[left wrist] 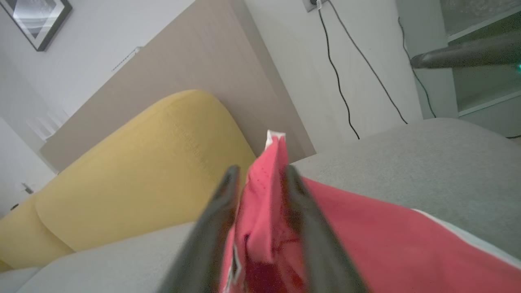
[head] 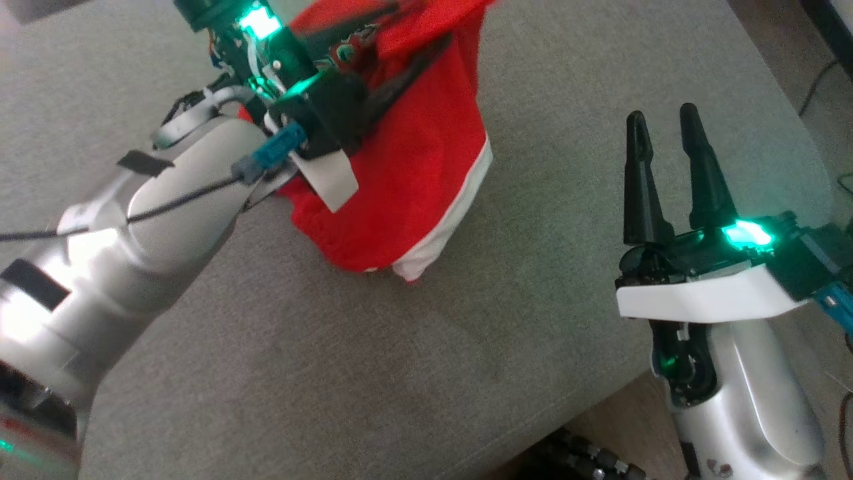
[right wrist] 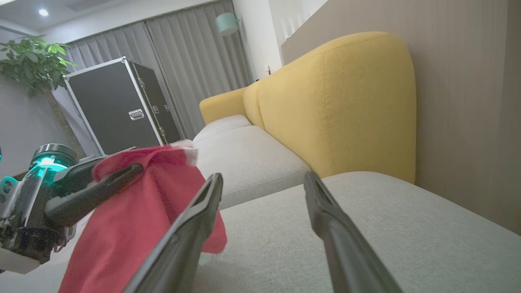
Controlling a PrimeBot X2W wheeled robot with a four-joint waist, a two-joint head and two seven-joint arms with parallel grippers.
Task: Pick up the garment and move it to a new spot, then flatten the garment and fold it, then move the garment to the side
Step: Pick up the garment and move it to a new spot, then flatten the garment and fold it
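The garment (head: 413,173) is red with a white hem. It hangs in a bunched heap from my left gripper (head: 423,27) down onto the grey sofa seat (head: 333,373). In the left wrist view, the left gripper (left wrist: 261,171) has its fingers apart, and a peak of the garment (left wrist: 366,244) stands between them. From the right wrist view the garment (right wrist: 134,228) drapes over one left finger (right wrist: 114,183). My right gripper (head: 663,117) is open and holds nothing. It hovers over the seat to the right of the cloth, a clear gap away, its fingers spread wide (right wrist: 262,179).
A yellow backrest (right wrist: 338,106) runs along the far side of the seat. The cushion's front edge (head: 600,407) drops to the floor at the lower right, where cables (head: 820,80) lie. A black flight case (right wrist: 118,110) and a plant (right wrist: 32,57) stand beyond the sofa.
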